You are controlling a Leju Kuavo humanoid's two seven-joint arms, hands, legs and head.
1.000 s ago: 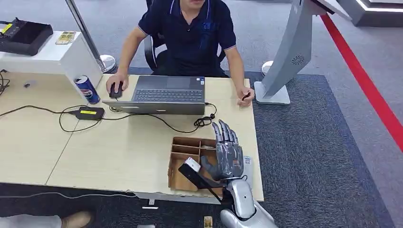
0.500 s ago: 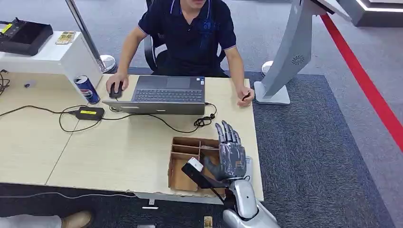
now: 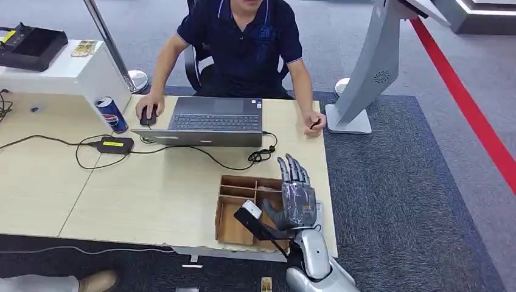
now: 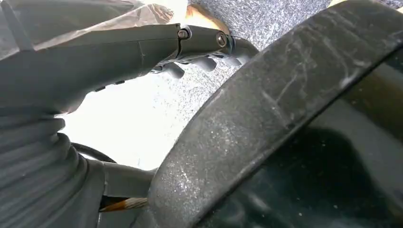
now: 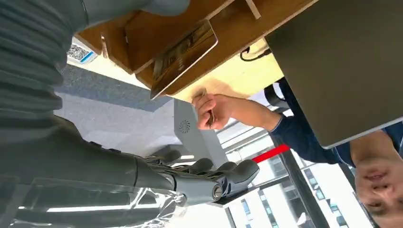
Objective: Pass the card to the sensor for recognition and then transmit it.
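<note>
At the bottom of the head view, just right of the middle, the robot's right hand (image 3: 295, 201) reached up over the near edge of the wooden table (image 3: 152, 188). Its fingers were stretched out straight and a little apart, and its thumb stuck out to the side. It held nothing. The hand hung over a brown divided tray (image 3: 240, 204), most likely because that is where the card is kept, so the pick-up looked like the step in hand. A black wrist camera with a white tip (image 3: 252, 218) poked out beside the thumb.

In the right wrist view, a card (image 5: 183, 57) stood on edge in 1 slot of the tray, near the top middle of the picture. The fingers were apart from it and had not touched it. A small tag with a printed code (image 5: 78, 52) lay on the table just beside the tray.

The left hand (image 4: 142, 47) hung low beside the robot, probably because it has no job yet. Its fingers were open.

Higher in the head view sat a grey laptop (image 3: 210, 120), a black power brick (image 3: 114, 145) with wires, and a blue soda can (image 3: 112, 114). A person in a dark blue shirt (image 3: 240, 42) sat behind them, 1 hand on a mouse (image 3: 148, 115).

I could not tell which thing was the sensor.
</note>
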